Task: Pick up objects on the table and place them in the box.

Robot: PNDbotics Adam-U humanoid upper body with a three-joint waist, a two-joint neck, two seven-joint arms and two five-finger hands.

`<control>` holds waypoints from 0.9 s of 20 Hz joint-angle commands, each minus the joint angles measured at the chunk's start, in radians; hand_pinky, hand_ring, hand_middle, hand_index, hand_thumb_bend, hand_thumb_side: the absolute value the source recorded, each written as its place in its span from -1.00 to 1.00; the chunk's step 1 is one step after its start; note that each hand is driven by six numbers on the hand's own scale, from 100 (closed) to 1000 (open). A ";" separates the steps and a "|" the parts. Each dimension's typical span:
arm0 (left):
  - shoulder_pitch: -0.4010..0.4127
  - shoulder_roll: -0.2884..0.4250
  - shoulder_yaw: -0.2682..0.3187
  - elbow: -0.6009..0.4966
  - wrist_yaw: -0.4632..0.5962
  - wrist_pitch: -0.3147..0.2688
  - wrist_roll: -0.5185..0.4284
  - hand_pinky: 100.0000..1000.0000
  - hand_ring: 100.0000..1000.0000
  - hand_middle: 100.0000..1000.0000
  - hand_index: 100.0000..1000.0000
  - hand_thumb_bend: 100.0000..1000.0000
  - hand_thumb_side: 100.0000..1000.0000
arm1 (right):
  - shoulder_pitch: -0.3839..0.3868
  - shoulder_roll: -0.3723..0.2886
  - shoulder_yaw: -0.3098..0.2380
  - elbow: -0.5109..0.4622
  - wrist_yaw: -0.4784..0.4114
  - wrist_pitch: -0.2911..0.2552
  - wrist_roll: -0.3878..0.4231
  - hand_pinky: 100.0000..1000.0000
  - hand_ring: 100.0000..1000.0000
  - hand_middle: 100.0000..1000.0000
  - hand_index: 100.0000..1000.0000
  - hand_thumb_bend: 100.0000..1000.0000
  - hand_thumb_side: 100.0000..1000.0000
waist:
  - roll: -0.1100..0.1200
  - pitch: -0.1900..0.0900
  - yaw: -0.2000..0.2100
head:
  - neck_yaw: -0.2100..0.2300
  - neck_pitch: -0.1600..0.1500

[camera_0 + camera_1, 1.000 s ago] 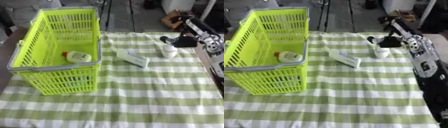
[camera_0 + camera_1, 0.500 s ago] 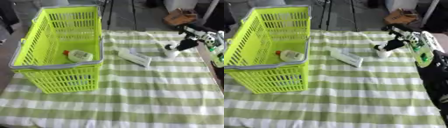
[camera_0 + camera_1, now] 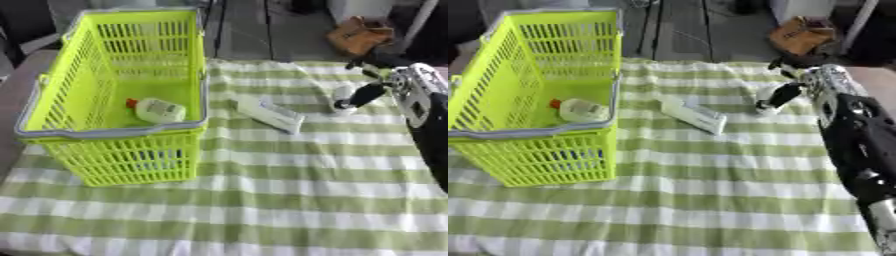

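Basket [image 3: 114,130] sitting at counter's [image 3: 262,200] left edge, already holding one bottle [image 3: 157,111]. Box [image 3: 269,114] lying mid-counter, still waiting. Right hand [image 3: 367,92] touching white cup [image 3: 343,95] near right edge; fingers open.

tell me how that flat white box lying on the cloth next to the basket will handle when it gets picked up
The white box looks stiff and probably light, being thin and long. It lies flat on the striped cloth, so it should not roll, but its low profile may make it awkward to get fingers under. A push would likely slide it.
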 commanded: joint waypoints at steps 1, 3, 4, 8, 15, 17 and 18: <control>-0.013 0.022 -0.002 -0.020 -0.005 -0.002 -0.004 0.38 0.89 0.69 0.56 -0.65 0.70 | -0.033 -0.014 -0.024 0.025 0.029 0.015 -0.026 0.77 0.97 0.98 0.92 0.19 -0.39 | 0.001 -0.009 0.005 | 0.003 -0.010; -0.014 0.021 -0.002 -0.020 -0.005 -0.002 -0.005 0.38 0.90 0.69 0.56 -0.65 0.71 | -0.037 -0.014 -0.029 0.040 0.030 0.021 -0.032 0.76 0.96 0.98 0.92 0.18 -0.39 | 0.000 -0.005 0.008 | 0.004 -0.012; -0.015 0.021 -0.002 -0.020 -0.005 -0.002 -0.005 0.38 0.90 0.69 0.56 -0.65 0.71 | -0.038 -0.014 -0.031 0.045 0.030 0.023 -0.034 0.75 0.95 0.97 0.92 0.17 -0.38 | 0.000 -0.003 0.009 | 0.004 -0.013; -0.018 0.021 -0.003 -0.020 -0.005 -0.004 -0.007 0.38 0.90 0.69 0.56 -0.65 0.71 | -0.037 -0.014 -0.036 0.057 0.024 0.034 -0.044 0.74 0.94 0.96 0.92 0.16 -0.36 | 0.001 0.002 0.010 | 0.006 -0.014; -0.020 0.021 -0.005 -0.020 -0.004 -0.006 -0.010 0.38 0.90 0.69 0.56 -0.66 0.71 | -0.037 -0.023 -0.056 0.089 0.001 0.074 -0.062 0.70 0.90 0.91 0.91 0.14 -0.34 | 0.005 0.010 0.015 | 0.005 -0.015; -0.021 0.020 -0.006 -0.020 -0.004 -0.007 -0.011 0.38 0.90 0.69 0.56 -0.66 0.71 | -0.035 -0.026 -0.062 0.100 -0.010 0.086 -0.068 0.69 0.89 0.89 0.91 0.13 -0.34 | 0.007 0.012 0.017 | 0.005 -0.016; -0.021 0.020 -0.006 -0.020 -0.004 -0.007 -0.011 0.38 0.90 0.69 0.56 -0.66 0.71 | -0.034 -0.027 -0.063 0.105 -0.016 0.090 -0.071 0.69 0.89 0.89 0.91 0.13 -0.34 | 0.007 0.012 0.017 | 0.005 -0.016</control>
